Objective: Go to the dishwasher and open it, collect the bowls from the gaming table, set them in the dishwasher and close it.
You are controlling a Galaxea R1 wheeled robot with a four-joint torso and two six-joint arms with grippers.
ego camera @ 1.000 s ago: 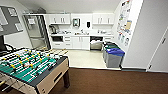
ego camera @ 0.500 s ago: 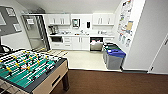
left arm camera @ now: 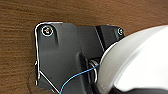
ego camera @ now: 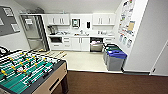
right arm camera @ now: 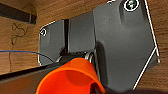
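The gaming table (ego camera: 51, 83) is on the left, close by, with its green field and little rods. I can't make out any bowls on it from here.

In the middle, far across the room, is the kitchen wall with white cupboards. The dishwasher (ego camera: 96, 45) sits under the counter there. Its front looks open, because I can see a dark inside with a rack. To the right of it, nearer to us, stand the grey bins (ego camera: 115, 60) with blue and green lids, beside the white wall.

The robot is on the brown floor (ego camera: 112, 83), well apart from the dishwasher.

By the left arm there is a white bowl (left arm camera: 140, 62), big and close to the wrist. I cannot tell if the left gripper is spread or pressed together, but I think it is carrying the bowl. By the right arm there is an orange bowl (right arm camera: 70, 76); it might be a cup, I am not sure. I cannot tell how the right gripper stands either.

So I think the picking-up part is done for these two, and this is the carrying part. The next move calls for getting across the pale kitchen floor to the dishwasher, keeping clear of the bins, and holding both bowls steady and level.
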